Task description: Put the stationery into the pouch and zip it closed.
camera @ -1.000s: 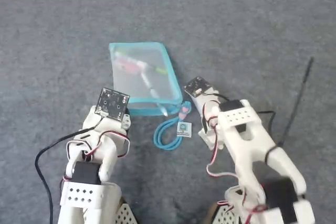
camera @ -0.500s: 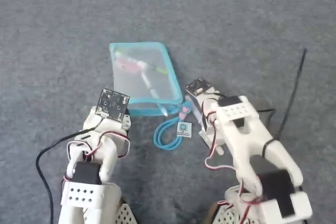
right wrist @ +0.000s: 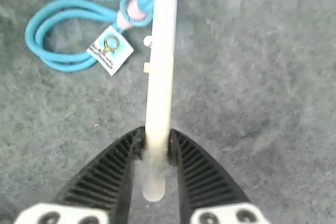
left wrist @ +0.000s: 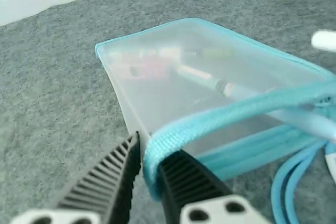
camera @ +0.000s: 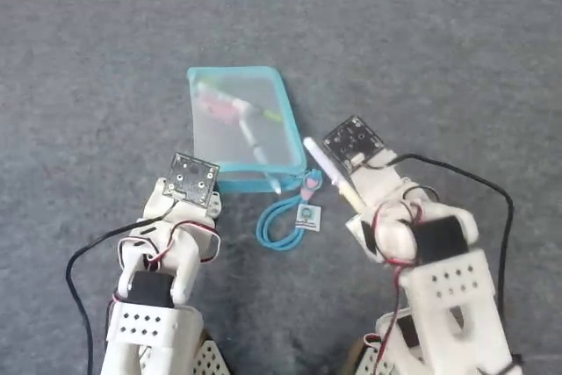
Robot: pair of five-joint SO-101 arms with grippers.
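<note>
right end effector is clamped on the white pen and has lifted it off the desk in the last second, tip now aimed at the pouch mouth. left end effector pinches the zipper edge, pouch flat mid-desk. next i'd feed the pen in, then zip.

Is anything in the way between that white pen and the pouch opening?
Nothing blocks the white pen outright; another pen pokes from the pouch opening near its tip, and the blue cord lies nearby.
</note>
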